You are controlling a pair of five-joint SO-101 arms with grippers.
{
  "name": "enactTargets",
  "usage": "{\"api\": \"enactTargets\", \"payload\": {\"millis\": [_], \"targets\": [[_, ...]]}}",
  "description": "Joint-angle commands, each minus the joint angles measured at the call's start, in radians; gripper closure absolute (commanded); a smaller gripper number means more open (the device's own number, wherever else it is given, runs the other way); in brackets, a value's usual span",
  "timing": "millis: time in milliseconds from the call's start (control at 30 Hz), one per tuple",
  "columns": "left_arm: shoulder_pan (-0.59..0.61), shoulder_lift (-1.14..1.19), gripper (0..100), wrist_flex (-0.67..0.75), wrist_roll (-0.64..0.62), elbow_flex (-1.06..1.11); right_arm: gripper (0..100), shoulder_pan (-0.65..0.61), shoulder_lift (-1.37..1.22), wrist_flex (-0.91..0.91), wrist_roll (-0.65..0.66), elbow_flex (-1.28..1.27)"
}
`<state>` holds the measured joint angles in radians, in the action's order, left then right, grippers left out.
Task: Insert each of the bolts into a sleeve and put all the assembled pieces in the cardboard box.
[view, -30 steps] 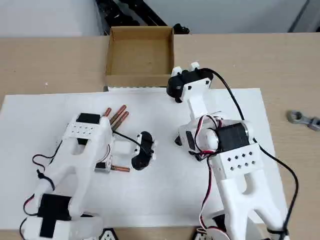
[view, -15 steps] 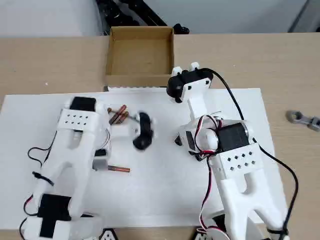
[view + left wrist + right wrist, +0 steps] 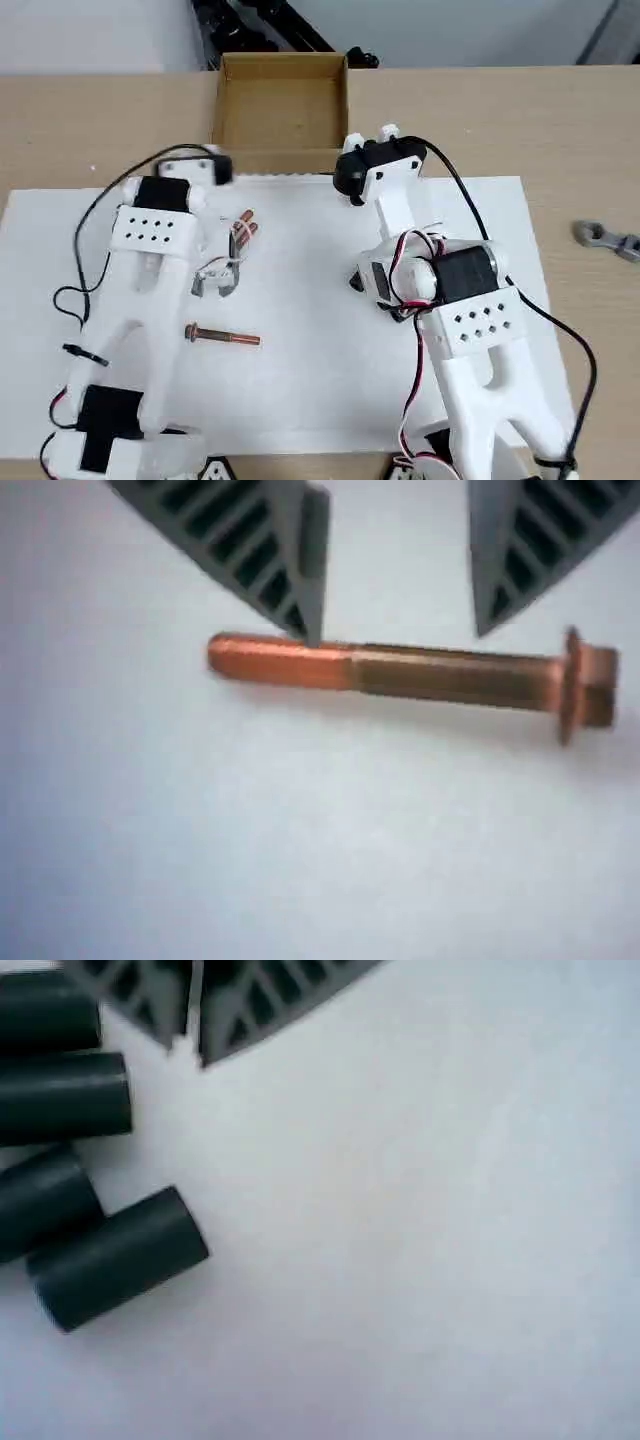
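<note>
One copper-coloured bolt (image 3: 400, 675) lies flat on the white sheet (image 3: 330, 380) that covers the bench (image 3: 560, 120), just at the tips of the left claw (image 3: 395, 635). That claw hangs spread wide with nothing in it. From the left wrist, the bolt's long axis runs from one finger toward the other, so it lies along the line on which the claw closes rather than across it. One fingertip (image 3: 300, 590) sits over the threaded end, and the other is above the shank, short of the flanged head. A clean pinch would likely need the wrist to turn until the fingers straddle the shank. From above, the left claw shows between this bolt and the remaining bolts (image 3: 243, 228), which cluster toward the cardboard box (image 3: 283, 110). The box holds nothing yet. Four dark sleeves (image 3: 115, 1255) lie together on the sheet near the right claw (image 3: 192, 1048), whose fingers are all but closed and grip nothing. The left arm is plainly the nearer to the bolt.
</note>
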<state>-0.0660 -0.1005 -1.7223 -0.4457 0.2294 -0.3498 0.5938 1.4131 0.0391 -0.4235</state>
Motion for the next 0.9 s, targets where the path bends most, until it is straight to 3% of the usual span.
{"api": "enactTargets", "payload": {"millis": [0, 233, 433, 633, 867], "targets": [[-0.015, -0.014, 91, -0.029, -0.112, -0.01, 99.5, 0.007, 0.008, -0.019, -0.009, 0.008], [-0.04, -0.011, 91, -0.029, -0.37, 0.074, 99.5, 0.007, 0.008, -0.019, -0.009, 0.008], [-0.048, -0.005, 91, -0.029, -0.376, 0.097, 99.5, 0.007, 0.008, -0.019, -0.009, 0.008], [0.04, -0.005, 90, 0.008, -0.382, 0.119, 99.5, 0.007, 0.008, -0.019, -0.009, 0.008], [0.118, -0.008, 69, -0.023, -0.44, 0.173, 99.5, 0.007, 0.008, -0.019, -0.009, 0.008]]}}
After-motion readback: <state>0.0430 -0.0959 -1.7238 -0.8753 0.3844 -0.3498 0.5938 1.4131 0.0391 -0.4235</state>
